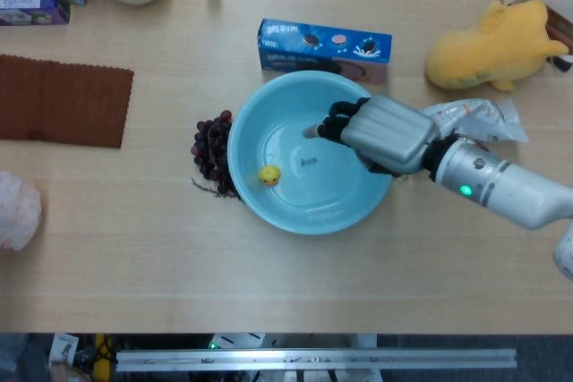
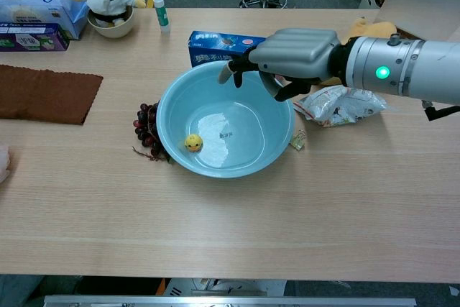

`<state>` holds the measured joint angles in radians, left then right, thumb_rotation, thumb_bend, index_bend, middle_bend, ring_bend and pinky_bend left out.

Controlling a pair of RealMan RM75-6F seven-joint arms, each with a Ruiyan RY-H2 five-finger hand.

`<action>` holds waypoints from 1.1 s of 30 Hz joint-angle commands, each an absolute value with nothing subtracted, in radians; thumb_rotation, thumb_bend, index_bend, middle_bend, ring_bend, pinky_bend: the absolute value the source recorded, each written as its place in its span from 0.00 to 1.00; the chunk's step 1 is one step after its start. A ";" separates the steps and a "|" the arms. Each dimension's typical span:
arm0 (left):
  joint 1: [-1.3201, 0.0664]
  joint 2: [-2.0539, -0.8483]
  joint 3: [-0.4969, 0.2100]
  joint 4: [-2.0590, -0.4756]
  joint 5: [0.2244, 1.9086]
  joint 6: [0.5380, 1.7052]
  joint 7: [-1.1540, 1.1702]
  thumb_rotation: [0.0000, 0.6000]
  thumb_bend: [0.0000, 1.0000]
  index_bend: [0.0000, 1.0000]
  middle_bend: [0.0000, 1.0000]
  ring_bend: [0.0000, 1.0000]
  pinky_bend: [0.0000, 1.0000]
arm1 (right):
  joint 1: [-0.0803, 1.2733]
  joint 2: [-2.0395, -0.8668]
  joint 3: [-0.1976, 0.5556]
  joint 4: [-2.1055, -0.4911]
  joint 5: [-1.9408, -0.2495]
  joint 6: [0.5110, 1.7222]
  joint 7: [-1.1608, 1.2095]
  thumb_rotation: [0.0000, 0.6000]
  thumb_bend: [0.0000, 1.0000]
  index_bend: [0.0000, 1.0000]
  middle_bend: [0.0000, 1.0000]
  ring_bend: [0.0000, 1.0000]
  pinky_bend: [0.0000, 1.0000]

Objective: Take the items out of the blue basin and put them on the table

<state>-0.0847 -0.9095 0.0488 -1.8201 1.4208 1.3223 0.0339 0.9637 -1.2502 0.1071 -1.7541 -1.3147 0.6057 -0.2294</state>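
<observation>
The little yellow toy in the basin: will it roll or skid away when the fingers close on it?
Probably. The yellow toy looks small and rounded, so it may roll. It sits on the blue basin's smooth, glossy, curved floor, so a nudge would likely slide it. The right hand looks far bigger than it, so pinching seems fiddly.

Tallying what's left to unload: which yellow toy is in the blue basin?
The small yellow duck toy, lying inside the blue basin; the large yellow plush lies on the table, outside it.

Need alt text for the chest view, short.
The robot's right hand, empty with fingers apart, reaches over a blue basin holding one small yellow toy. Grapes, a cookie box and a foil packet lie around it.
</observation>
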 commanded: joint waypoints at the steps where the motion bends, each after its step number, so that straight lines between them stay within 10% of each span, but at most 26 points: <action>1: -0.083 -0.910 0.051 -1.819 1.422 1.322 0.032 1.00 0.27 0.19 0.25 0.23 0.33 | 1.022 -1.318 0.115 -1.720 -1.241 0.581 -0.334 1.00 1.00 0.18 0.40 0.27 0.41; 22: -0.074 -0.916 0.050 -1.796 1.415 1.323 0.011 1.00 0.27 0.19 0.25 0.23 0.33 | 1.188 -1.516 0.070 -1.612 -0.929 0.652 -0.632 1.00 1.00 0.34 0.96 0.76 0.64; 33: -0.074 -0.919 0.049 -1.793 1.410 1.318 0.014 1.00 0.27 0.19 0.25 0.23 0.33 | 1.268 -1.580 0.015 -1.581 -0.820 0.639 -0.703 1.00 1.00 0.40 1.00 0.82 0.69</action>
